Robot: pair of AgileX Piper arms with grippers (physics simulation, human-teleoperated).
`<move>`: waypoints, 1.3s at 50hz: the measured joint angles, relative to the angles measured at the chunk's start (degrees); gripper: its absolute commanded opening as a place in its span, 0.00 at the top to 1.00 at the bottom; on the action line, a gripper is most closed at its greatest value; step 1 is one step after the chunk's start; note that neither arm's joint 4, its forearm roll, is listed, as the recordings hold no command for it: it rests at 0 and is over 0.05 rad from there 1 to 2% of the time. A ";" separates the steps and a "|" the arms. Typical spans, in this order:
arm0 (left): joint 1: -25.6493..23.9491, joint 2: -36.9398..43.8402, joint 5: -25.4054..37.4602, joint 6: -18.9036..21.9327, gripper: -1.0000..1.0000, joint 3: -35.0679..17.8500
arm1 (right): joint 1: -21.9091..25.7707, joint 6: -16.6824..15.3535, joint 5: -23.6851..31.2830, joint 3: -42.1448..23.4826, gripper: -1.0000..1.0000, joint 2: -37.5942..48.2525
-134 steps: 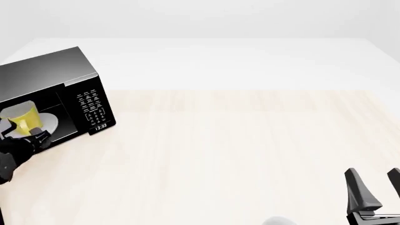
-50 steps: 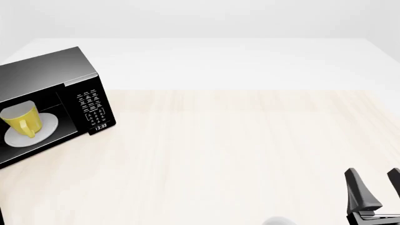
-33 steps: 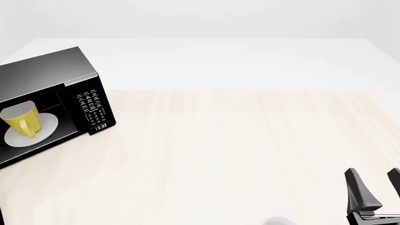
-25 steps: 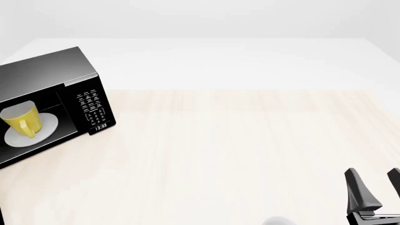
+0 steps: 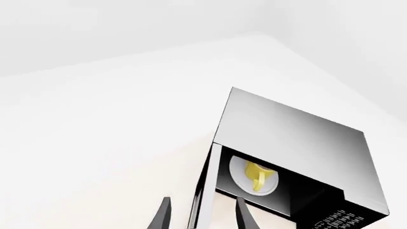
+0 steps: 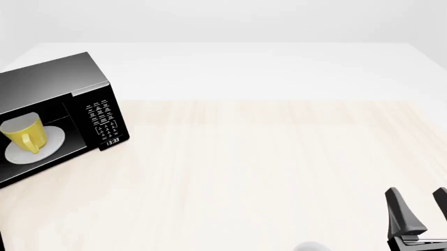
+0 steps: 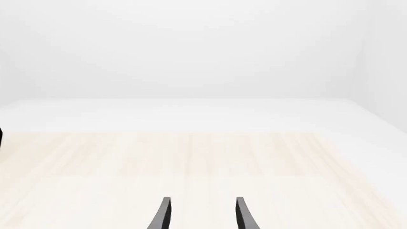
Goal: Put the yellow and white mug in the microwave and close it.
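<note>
My left gripper [image 5: 200, 217] is parted and holds nothing; in its own camera the edge of the swung-out door [image 5: 205, 191] stands between the two fingertips, though I cannot tell whether either one touches it. This gripper does not show in the front view. My right gripper [image 6: 419, 209] hangs near the right front corner of the surface [image 6: 265, 172], fingers spread apart and empty, with pale wood stretching bare ahead of it to the far edge.

The microwave [image 6: 59, 112] sits at the left edge of the surface, turned a little so its keypad [image 6: 101, 119] and small clock display [image 6: 112, 140] face toward the middle. Its left part runs out of the front view. Wide open room lies between it and my right gripper.

The cavity is open. Inside, the mug [image 6: 24, 134] stands upright on the white round plate [image 6: 43, 147], yellow outside, its loop handle turned toward the opening. From my left wrist camera the mug's white inside cannot be made out.
</note>
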 measured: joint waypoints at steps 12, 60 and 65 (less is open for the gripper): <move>5.13 1.81 -0.61 -1.12 0.00 -0.38 | 0.00 0.00 0.00 0.00 0.00 0.00; 21.09 13.98 -11.90 1.61 0.00 7.63 | 0.00 0.00 0.00 0.00 0.00 0.00; 22.42 15.91 -14.18 2.95 0.00 9.07 | 0.00 0.01 0.00 0.00 0.00 0.00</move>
